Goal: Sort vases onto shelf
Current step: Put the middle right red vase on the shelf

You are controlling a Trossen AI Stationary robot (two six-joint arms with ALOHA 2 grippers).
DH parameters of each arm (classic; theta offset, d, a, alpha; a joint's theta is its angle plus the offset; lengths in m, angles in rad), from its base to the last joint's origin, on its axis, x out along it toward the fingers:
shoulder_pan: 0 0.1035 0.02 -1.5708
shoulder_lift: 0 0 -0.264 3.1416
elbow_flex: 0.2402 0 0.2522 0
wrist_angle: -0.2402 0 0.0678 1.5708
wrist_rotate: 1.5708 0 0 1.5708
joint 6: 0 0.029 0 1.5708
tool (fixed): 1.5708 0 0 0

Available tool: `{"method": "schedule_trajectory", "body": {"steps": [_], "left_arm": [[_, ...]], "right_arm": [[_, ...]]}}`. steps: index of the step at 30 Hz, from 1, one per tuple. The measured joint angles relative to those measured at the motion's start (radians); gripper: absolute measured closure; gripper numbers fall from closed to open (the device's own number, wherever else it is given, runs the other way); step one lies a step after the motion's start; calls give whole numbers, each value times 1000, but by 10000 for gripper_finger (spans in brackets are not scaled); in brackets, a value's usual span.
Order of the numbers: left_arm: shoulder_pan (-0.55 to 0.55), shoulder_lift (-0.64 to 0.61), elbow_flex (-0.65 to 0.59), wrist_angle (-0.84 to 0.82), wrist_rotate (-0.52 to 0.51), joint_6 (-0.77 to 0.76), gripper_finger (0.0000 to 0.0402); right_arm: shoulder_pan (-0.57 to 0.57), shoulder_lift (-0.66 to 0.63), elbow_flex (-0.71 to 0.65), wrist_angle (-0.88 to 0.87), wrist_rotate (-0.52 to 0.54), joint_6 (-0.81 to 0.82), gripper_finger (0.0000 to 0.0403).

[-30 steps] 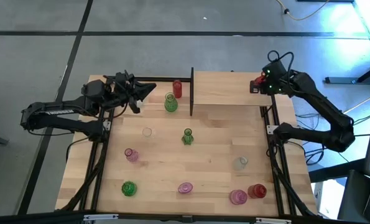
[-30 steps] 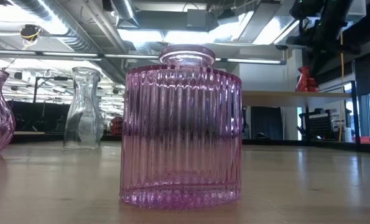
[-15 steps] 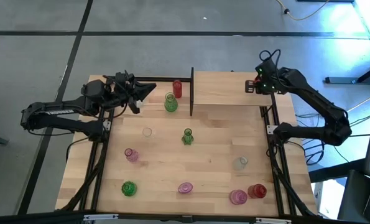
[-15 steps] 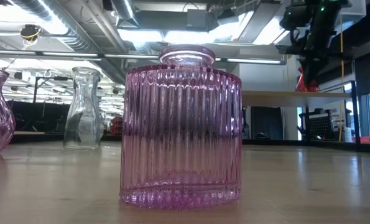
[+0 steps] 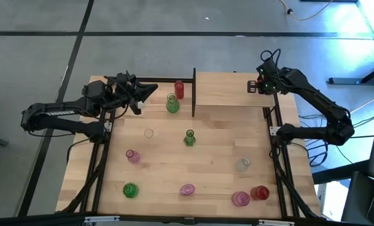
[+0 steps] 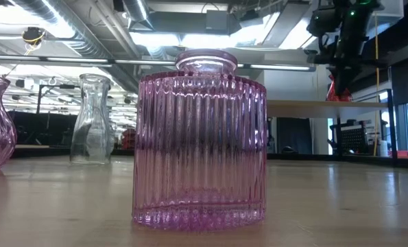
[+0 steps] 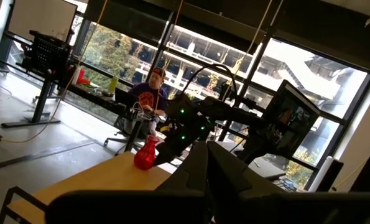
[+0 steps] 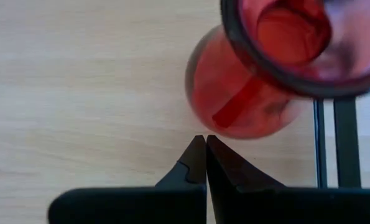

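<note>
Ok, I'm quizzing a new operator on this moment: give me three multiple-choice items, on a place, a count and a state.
1. Where is the right gripper?
A. At the shelf's left end.
B. Over the shelf's right end, by the red vase.
C. Far from the shelf.

2. How many green vases show from above?
A. One.
B. Five.
C. Three.

3. How are the right gripper's fingers?
A. Shut, empty.
B. Clamped on the red vase.
C. Spread wide.

Key: 1 B, as the high view shows (the left gripper waits well left of the shelf); 2 C, counted from above; 3 A, the right wrist view shows tips touching, short of the vase.
</note>
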Motion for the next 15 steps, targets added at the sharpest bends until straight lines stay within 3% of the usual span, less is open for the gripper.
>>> {"method": "schedule_trajectory", "body": {"steps": [15], "left_arm": [[0, 0, 0, 1, 0, -3, 401]], "right_arm": [[0, 5, 0, 14, 58, 0, 403]]}}
